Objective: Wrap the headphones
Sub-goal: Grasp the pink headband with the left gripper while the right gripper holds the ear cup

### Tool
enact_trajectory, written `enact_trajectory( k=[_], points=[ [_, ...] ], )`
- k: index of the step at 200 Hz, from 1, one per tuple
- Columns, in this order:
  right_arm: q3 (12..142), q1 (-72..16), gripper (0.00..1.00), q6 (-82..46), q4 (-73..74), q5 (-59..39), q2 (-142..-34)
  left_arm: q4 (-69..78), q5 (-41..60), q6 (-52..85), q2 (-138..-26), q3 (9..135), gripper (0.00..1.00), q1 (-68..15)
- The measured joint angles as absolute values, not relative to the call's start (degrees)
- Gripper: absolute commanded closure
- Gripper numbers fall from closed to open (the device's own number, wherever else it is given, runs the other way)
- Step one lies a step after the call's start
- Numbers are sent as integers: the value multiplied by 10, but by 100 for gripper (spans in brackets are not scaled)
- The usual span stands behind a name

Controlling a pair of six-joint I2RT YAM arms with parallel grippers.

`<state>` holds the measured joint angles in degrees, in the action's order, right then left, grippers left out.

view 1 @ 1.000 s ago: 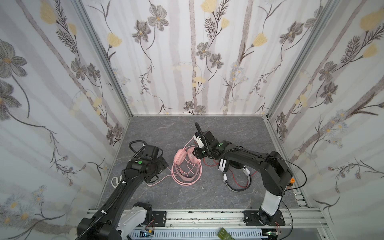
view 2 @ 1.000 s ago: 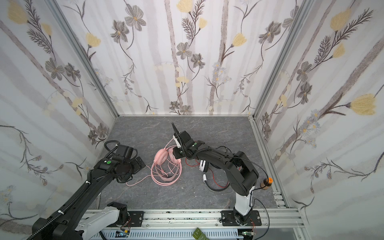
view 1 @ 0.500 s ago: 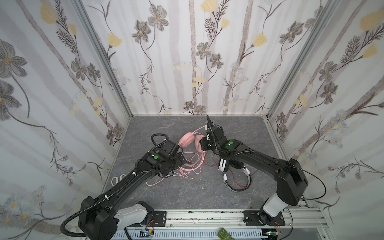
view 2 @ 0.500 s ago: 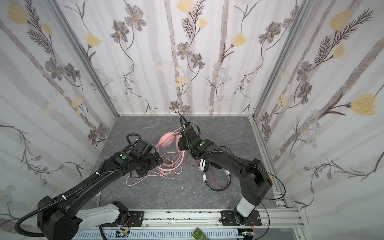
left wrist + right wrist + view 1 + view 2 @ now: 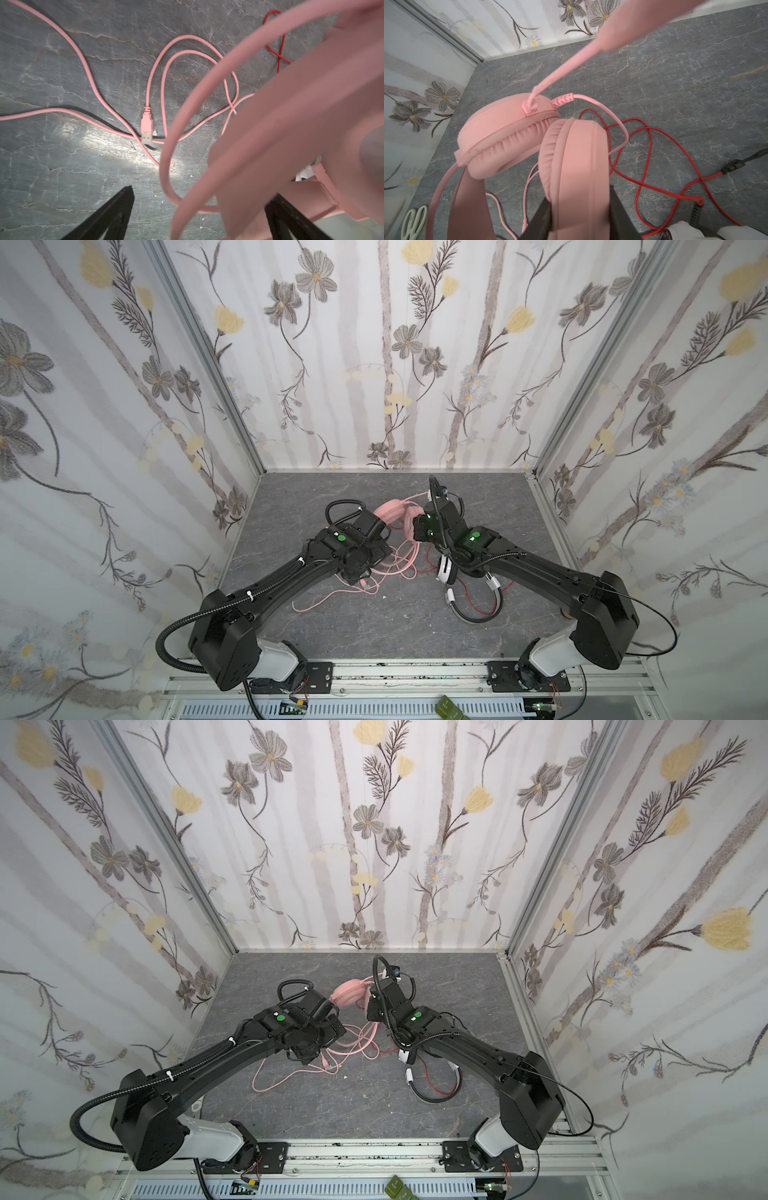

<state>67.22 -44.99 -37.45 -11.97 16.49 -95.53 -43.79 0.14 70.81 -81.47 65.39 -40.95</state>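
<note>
My right gripper is shut on one earcup of the pink headphones, which hang lifted above the floor in both top views. Their mic boom points up. The pink cable trails in loops on the floor and ends in a USB plug. My left gripper is open, pointing down just left of the headphones. The pink headband and a cable loop hang blurred between its fingers, unclamped. The white-and-black headphones lie under my right arm, with their red cable spread out.
White-handled scissors lie by the left wall. Flowered walls close in the grey floor on three sides. The arms' mounting rail runs along the front edge.
My right gripper has carried the pink headphones up and toward the back. My left arm has swung in from the left wall to the middle, over the pink cable.
</note>
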Motion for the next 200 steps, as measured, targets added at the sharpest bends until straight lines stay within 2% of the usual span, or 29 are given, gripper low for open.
enact_trajectory(
  k=[31,56,70,98,107,129,146,156,165,185,200],
  points=[
    [670,-450,87,-374,-118,172,-942,-431,0,711,-838,668,18,-421],
    [667,-450,87,-374,-118,184,-932,-431,-3,711,-842,669,34,-428],
    [662,-450,87,-374,-117,187,-926,-431,-4,711,-842,669,39,-428],
    [654,-450,87,-374,-113,188,-922,-429,-4,711,-842,665,57,-428],
    [651,-450,87,-374,-114,188,-915,-427,-4,711,-842,665,61,-428],
    [649,-450,87,-374,-113,195,-900,-426,-5,711,-844,667,62,-428],
    [643,-450,86,-374,-111,197,-895,-426,-5,707,-847,672,71,-429],
    [640,-450,81,-374,-111,199,-891,-427,-5,704,-847,673,75,-429],
    [637,-449,70,-374,-109,199,-886,-427,-5,700,-847,674,81,-429],
    [633,-449,51,-370,-104,203,-875,-429,-8,690,-847,681,100,-423],
    [630,-450,39,-365,-101,191,-866,-433,-13,675,-844,687,100,-411]
  ],
)
